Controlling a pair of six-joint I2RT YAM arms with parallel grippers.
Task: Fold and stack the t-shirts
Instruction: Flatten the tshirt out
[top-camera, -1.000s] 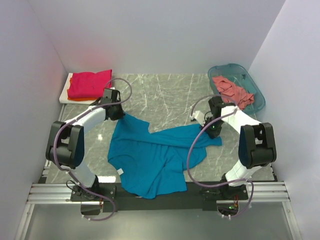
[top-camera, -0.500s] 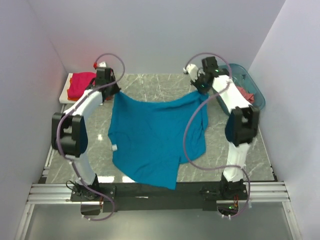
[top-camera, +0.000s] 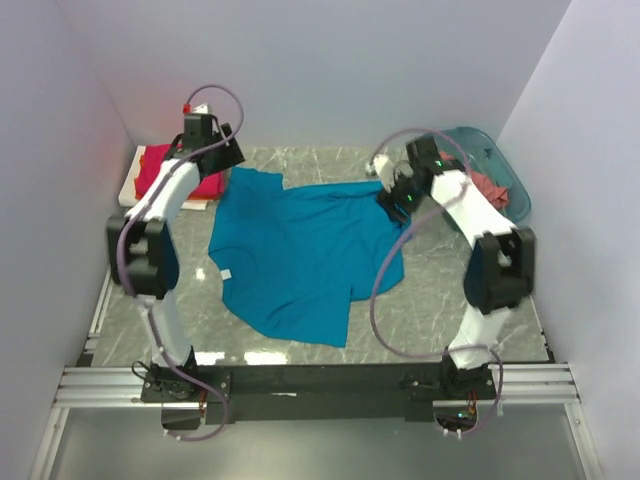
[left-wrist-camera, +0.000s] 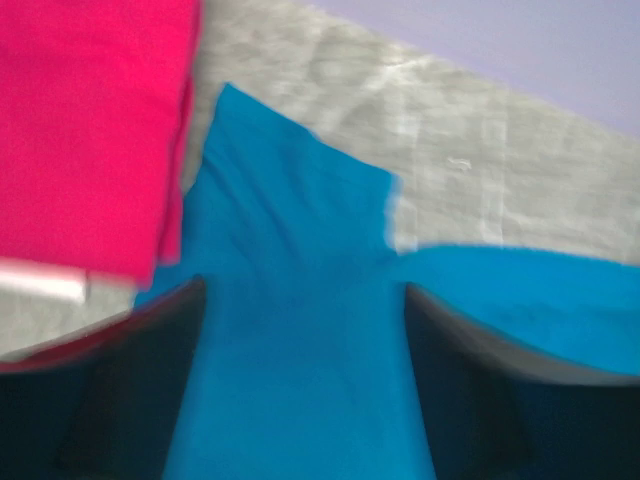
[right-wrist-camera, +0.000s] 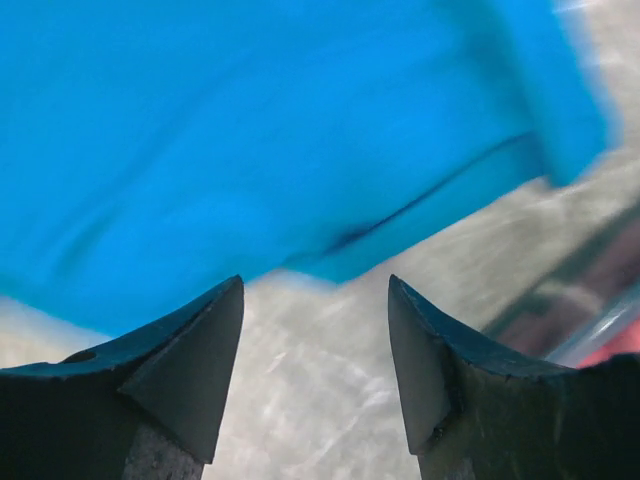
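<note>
Since half a second ago the teal-blue t-shirt (top-camera: 300, 255) has dropped from hanging between my arms to lying spread on the table (top-camera: 440, 280), just right of the magenta-red t-shirt (top-camera: 152, 172). My left pincer (top-camera: 222, 158) hovers over the shirt corner nearest the magenta one, jaws apart, gripping nothing. My right pincer (top-camera: 390, 203) is at the edge farthest from it, also apart, bare table between. Shirt's far edge runs between both pincers, so I judge each arm has its own corner for the fold
</note>
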